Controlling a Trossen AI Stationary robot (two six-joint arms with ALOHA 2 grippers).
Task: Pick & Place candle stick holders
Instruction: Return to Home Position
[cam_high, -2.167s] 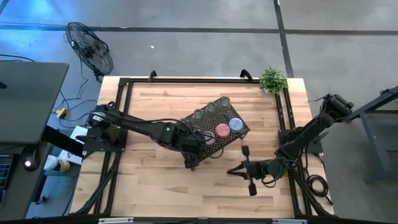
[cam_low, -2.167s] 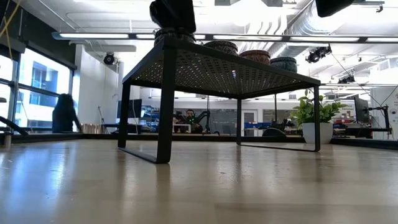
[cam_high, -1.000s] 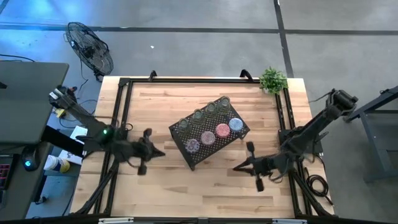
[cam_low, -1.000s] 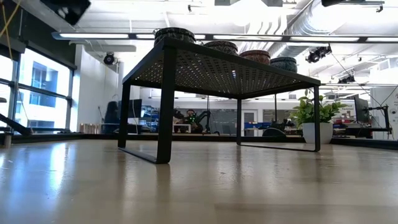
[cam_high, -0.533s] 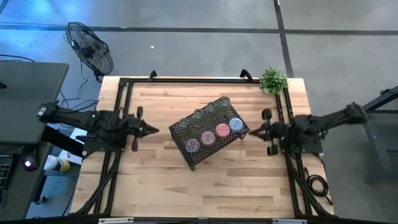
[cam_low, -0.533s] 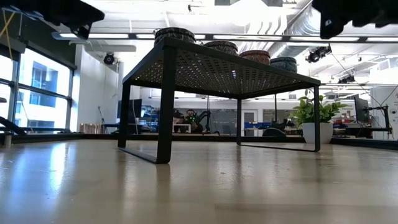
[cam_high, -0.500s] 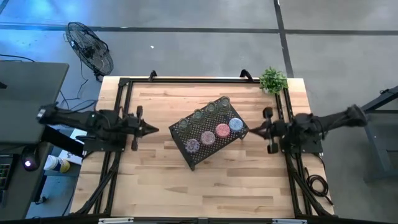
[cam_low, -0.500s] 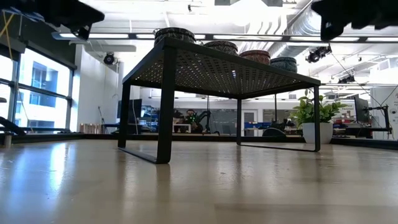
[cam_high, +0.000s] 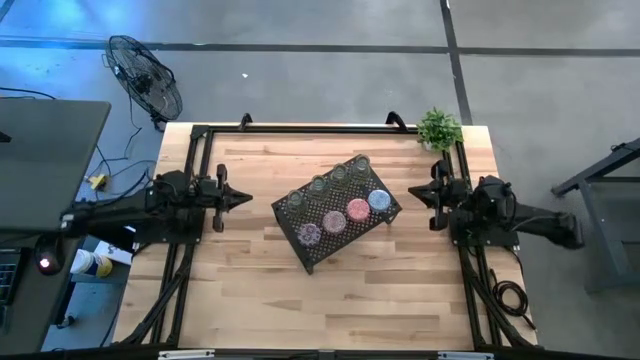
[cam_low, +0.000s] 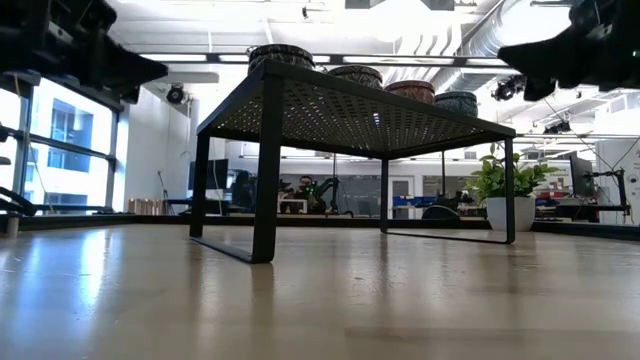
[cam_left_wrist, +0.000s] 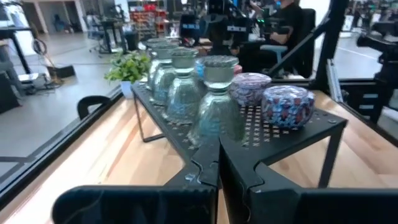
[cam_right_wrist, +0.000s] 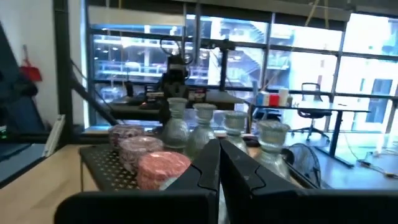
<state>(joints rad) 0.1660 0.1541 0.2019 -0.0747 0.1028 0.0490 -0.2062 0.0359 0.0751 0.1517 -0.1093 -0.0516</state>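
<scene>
1. The candle stick holders (cam_high: 333, 221), eight small round glass pieces, all stand on top of the raised black mesh tray (cam_low: 370, 118) near the middle of the pale wooden table (cam_high: 260, 290). None sits on the tabletop.
2. They form two rows. Four are clear-greenish, waisted holders (cam_left_wrist: 219, 106) on the tray's far side. Four are squat holders with mottled pink, blue or purple tops (cam_left_wrist: 287, 106) on its near side. All are upright and close to their neighbours; whether neighbours touch is hard to tell from here.
3. The placing looks finished, so the step in hand appears to be the arms going home.
4. The left gripper (cam_high: 243, 199) hovers over the table's left side, well apart from the tray. Its fingers are pressed together and hold nothing.
5. The right gripper (cam_high: 415, 192) is just beside the tray's right corner, fingers likewise pressed together and empty.
6. The next move probably calls only for folding each arm back to rest, with the right one kept clear of the tray's corner.
</scene>
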